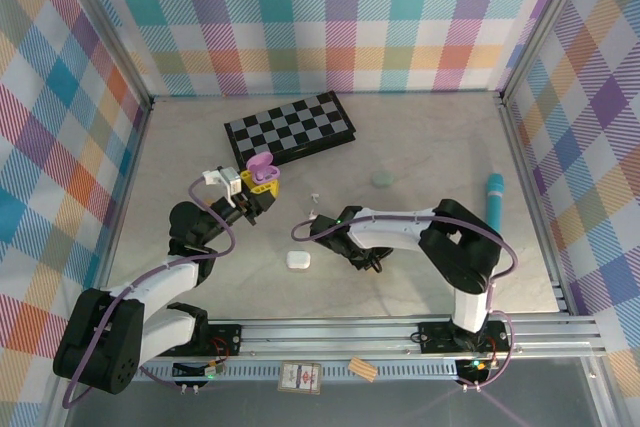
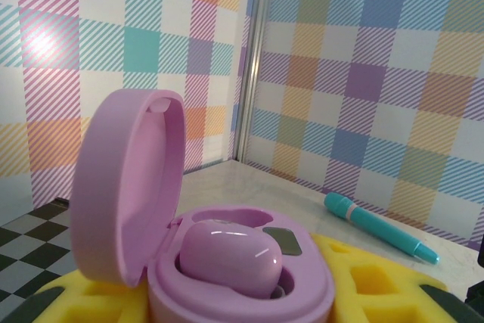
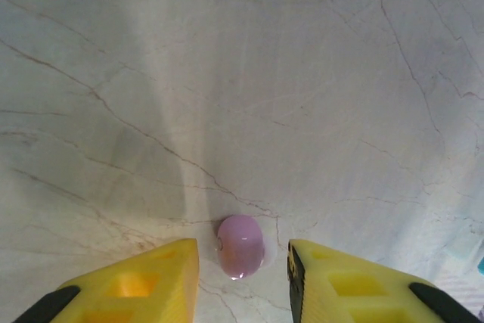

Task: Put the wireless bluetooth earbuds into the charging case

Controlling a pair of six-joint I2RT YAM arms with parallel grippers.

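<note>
My left gripper (image 2: 242, 304) is shut on the lilac charging case (image 2: 128, 187), its yellow fingers (image 2: 363, 277) on either side of the base. The lid stands open, and one lilac earbud (image 2: 231, 255) sits in a well. In the top view this case (image 1: 260, 163) is held up at the left gripper (image 1: 256, 185), left of centre. My right gripper (image 3: 242, 270) points down at the table, open, with a second lilac earbud (image 3: 240, 246) lying between its yellow fingers (image 3: 151, 281). A gap shows on each side of it. From above, the right gripper (image 1: 308, 230) is near the table's middle.
A shut white case (image 1: 297, 259) lies to the left of the right gripper. A mint-green case (image 1: 381, 179) and a teal pen (image 1: 494, 197) lie to the right. A folded chessboard (image 1: 290, 127) lies at the back. A tiny white piece (image 1: 315, 197) rests near the centre.
</note>
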